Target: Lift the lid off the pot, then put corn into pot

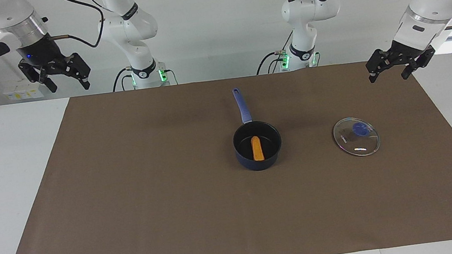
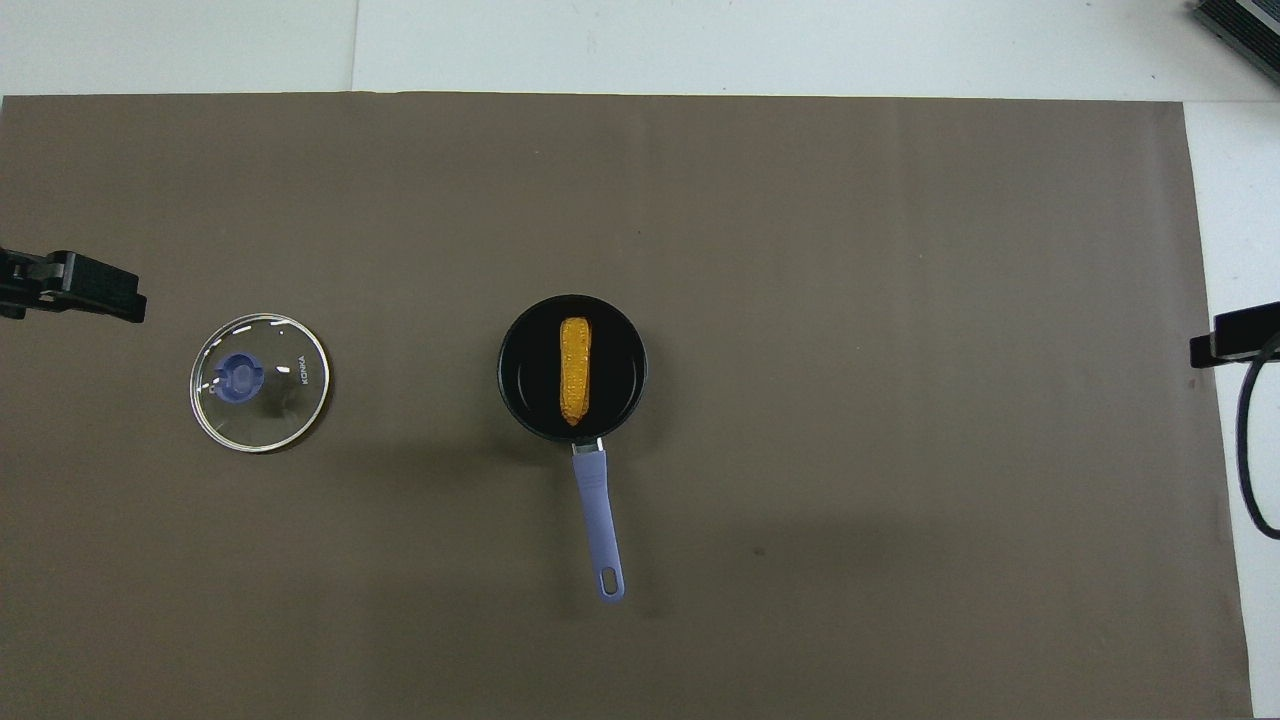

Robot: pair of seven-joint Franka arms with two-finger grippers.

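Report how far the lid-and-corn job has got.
Done: the lid is off and lies flat on the brown mat, beside the pot toward the left arm's end. The corn lies inside the pot.
In hand: nothing. The left gripper hangs open over the mat's edge, and the right gripper is open, raised at its own end.
Left: nothing visible; both steps look finished.

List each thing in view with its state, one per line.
Pot: uncovered, upright on the mat, corn inside.
Corn: lying flat in the pot.
Lid: off, flat on the mat, knob up, toward the left arm's end.
Left tool: open, empty, raised.
Right tool: open, empty, raised.
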